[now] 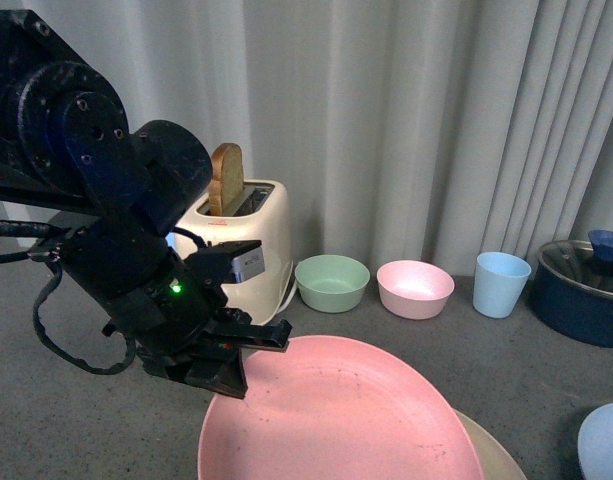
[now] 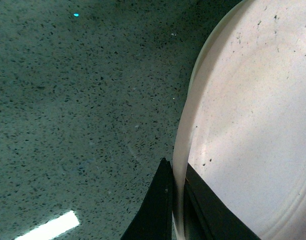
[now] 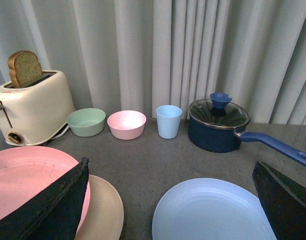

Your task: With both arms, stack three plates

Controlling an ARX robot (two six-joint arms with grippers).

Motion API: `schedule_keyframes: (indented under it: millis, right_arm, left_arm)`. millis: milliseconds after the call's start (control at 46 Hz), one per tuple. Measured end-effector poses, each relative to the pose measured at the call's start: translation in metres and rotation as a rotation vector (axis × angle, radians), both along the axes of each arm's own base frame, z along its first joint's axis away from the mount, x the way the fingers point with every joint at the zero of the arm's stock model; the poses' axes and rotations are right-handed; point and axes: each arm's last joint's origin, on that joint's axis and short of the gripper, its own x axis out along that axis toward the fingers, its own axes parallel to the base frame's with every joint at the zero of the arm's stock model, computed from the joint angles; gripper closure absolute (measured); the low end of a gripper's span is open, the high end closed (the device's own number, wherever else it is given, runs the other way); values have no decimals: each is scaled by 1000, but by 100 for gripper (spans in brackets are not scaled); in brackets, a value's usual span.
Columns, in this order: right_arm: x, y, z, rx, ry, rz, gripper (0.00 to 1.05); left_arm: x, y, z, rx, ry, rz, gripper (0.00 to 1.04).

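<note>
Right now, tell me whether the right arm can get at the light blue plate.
Probably yes: the right pincer hangs open facing the light blue plate, which lies bare with nothing between them.

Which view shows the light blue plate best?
The right wrist view: most of the light blue plate shows, lying flat. The front view catches only a sliver at the picture's lower right corner. The left wrist view shows only the pink plate.
</note>
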Motion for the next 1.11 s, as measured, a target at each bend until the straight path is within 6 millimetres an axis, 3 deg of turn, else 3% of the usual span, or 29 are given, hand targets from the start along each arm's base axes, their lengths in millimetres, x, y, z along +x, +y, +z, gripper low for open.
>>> schedule_keyframes:
  millis: [434, 977, 1108]
  right_arm:
    - [0, 0, 0, 0, 0, 0, 7]
    - [0, 0, 0, 0, 0, 0, 7]
    - [0, 0, 0, 0, 0, 0, 7]
  left_arm:
    - [1, -38, -10, -38, 5, -20, 101]
    - [6, -48, -23, -5, -3, -24, 101]
    - [5, -48, -23, -6, -4, -34, 77]
